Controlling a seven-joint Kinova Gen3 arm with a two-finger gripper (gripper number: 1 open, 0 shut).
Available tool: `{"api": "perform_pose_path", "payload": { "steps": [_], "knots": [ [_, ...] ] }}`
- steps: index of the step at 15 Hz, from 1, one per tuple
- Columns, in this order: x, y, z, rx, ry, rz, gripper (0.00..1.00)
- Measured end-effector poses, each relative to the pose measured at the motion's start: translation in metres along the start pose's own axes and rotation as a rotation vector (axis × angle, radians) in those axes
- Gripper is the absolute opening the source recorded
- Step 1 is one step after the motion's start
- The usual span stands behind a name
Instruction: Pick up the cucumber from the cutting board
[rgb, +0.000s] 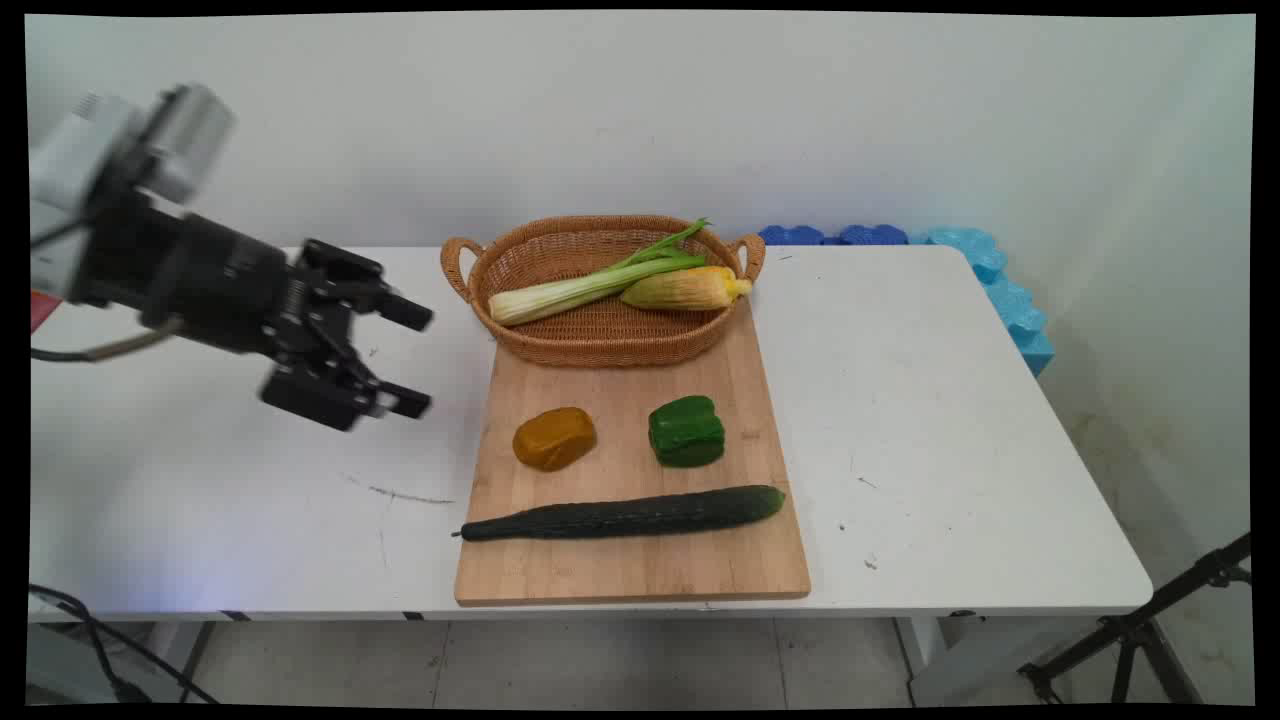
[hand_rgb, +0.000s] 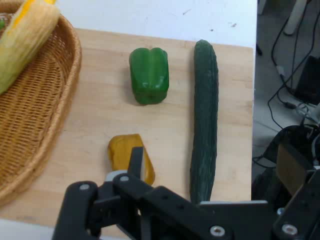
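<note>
the arm comes in from the left, its wrist held roughly level above the table — the black gripper (rgb: 412, 360) points right, its two fingers (rgb: 405, 312) spread apart, one above the other — nothing held between them

A wooden board (rgb: 640, 560) lies on the white table (rgb: 950, 420). Blue foam (rgb: 1000, 280) sits behind the table by the wall.
</note>
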Motion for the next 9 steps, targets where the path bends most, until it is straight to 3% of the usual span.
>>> {"api": "perform_pose_path", "payload": {
  "steps": [5,9],
  "knots": [
    [0.025,0.013,0.060,0.020,-0.074,-0.029,1.00],
    [0.042,0.021,0.120,0.023,-0.168,-0.022,1.00]
  ]
}}
